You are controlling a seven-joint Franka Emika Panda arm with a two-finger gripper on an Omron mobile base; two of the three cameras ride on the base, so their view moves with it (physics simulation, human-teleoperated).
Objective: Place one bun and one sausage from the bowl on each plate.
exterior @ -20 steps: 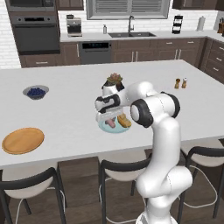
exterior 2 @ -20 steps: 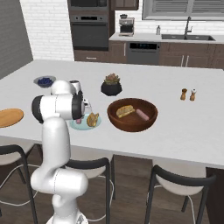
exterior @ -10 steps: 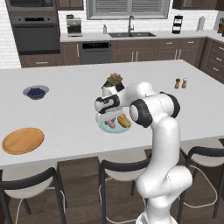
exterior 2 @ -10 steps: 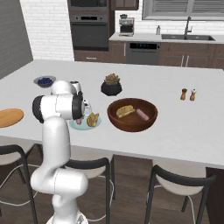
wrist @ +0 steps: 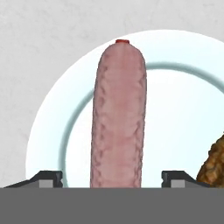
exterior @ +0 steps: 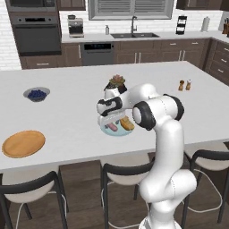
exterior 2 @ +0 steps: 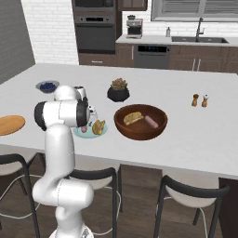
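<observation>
Blue plate (wrist: 183, 113) is done: sausage (wrist: 118, 118) and bun (exterior: 127, 123) both lie on it. Gripper (wrist: 112, 177) sits low over the sausage, jaws spread wide, each tip clear of its sides, so nothing held. A second ago the arm was in the same spot; the jaws have since let go. Right: bowl (exterior 2: 139, 132) holds another bun (exterior 2: 132, 118) and sausage (exterior 2: 151, 122) for the orange plate (exterior: 23, 144), well apart to the left.
</observation>
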